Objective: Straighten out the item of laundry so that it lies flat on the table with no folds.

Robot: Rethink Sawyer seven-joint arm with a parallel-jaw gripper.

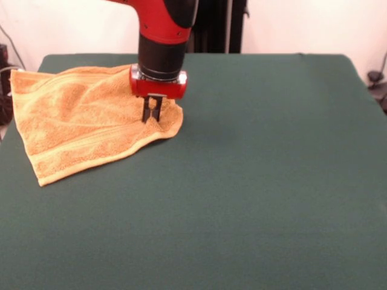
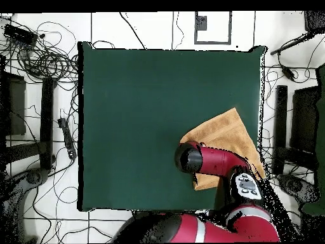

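Note:
The golden-orange towel lies on the green table at the far left in the front view, rumpled, with a woven band along its near edge. Its left side reaches the table's edge. My gripper comes straight down onto the towel's right corner, with its fingers close together and pinching the cloth there. In the overhead view the towel is at the right side of the table, and the arm's wrist covers the gripper and the towel's corner.
Cables and black stands lie on the floor around the table. The red arm reaches over the table's edge and part of the towel.

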